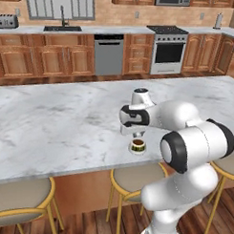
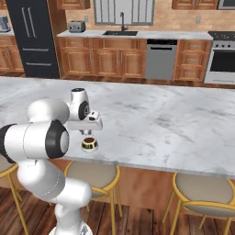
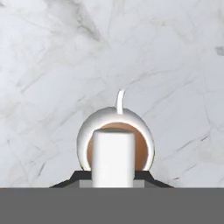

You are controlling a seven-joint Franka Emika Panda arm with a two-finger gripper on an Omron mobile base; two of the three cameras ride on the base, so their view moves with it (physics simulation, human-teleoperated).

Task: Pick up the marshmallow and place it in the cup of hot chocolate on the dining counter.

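Marble dining counter (image 1: 51, 126), wooden cabinets (image 1: 54, 57) behind.

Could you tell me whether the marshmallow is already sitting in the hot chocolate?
No, in the hand view the marshmallow sits gripped between the fingertips of the gripper, above the cup of hot chocolate.

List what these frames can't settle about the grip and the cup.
- Fingertips: in the hand view the marshmallow covers them; contact isn't visible.
- Gripper in the left base view: the hand's body hides the jaws and the marshmallow.
- Cup in the right base view: too small to judge the liquid level; the gap under the hand is unclear.
- Cup's near rim: hidden behind the marshmallow in the hand view.
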